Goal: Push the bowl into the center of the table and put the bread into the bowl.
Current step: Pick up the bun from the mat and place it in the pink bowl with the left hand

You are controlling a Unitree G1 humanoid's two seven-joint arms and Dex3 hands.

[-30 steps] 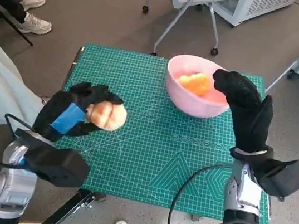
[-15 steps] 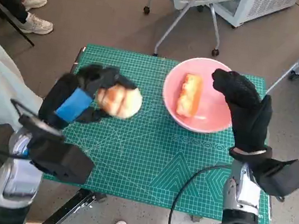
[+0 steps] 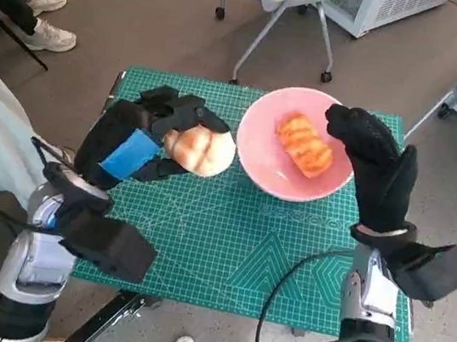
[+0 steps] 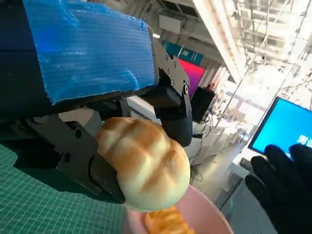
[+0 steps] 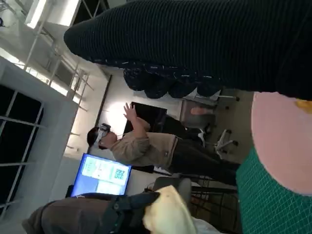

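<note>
Head view: bread (image 3: 201,149) in left hand (image 3: 142,145)

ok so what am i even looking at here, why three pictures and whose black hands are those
They belong to a humanoid robot standing at a small table. One picture looks down from a camera on its head; the other two come from cameras behind each wrist, so they look tilted and odd.

On the table lies a green mat with a pink bowl on it. One long orange piece of bread already lies in the bowl.

The left hand, black with blue tape, holds a round bun in the air beside the bowl. The right hand, in a knitted glove, is in the air to the right of the bowl and holds nothing. The right wrist picture also shows a person in the room behind.
</note>
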